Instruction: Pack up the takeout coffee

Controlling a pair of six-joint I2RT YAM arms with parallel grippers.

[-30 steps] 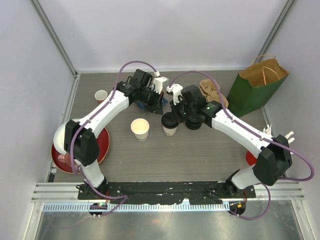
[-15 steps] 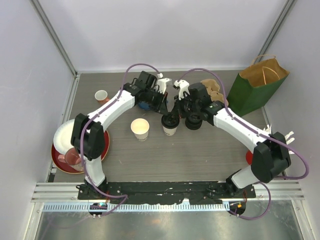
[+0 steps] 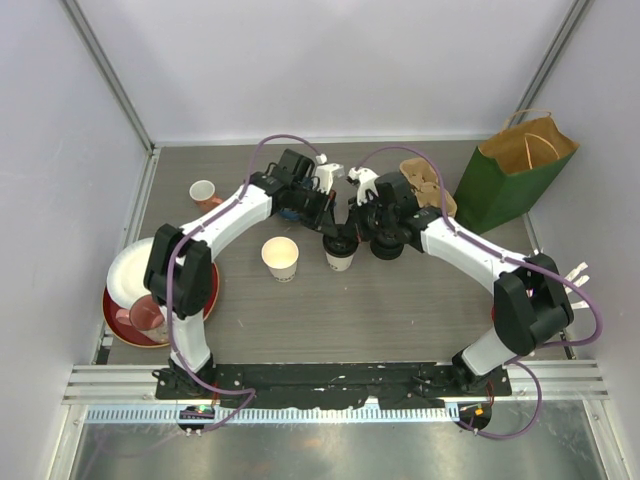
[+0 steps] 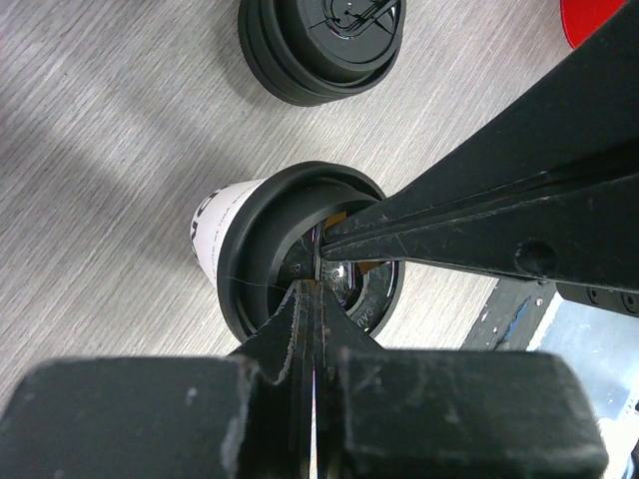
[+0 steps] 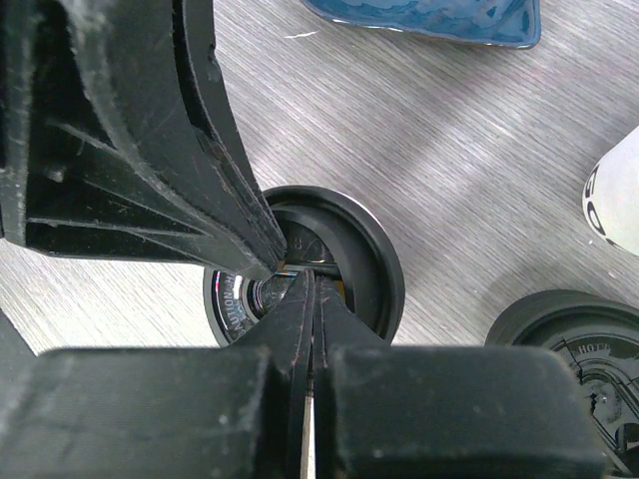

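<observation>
Near the middle of the desk the takeout coffee cup (image 4: 213,224) seems to be at the lid-seating step, left gripper (image 4: 313,299) and right gripper (image 5: 312,289) both clenched empty, tips meeting on its black lid (image 4: 265,254); next probably calls for even downward pressure without tipping it.

Blue dish (image 5: 439,18) cut by top edge, paper cup (image 5: 617,195) cropped right (perhaps the unlidded one)

Drawn inward since a second ago, left tool (image 4: 318,289) and right tool (image 5: 312,289) now tip to tip on black lid (image 4: 262,259) of paper cup (image 4: 215,225); white plate (image 3: 125,272) at left now uncovered.
</observation>
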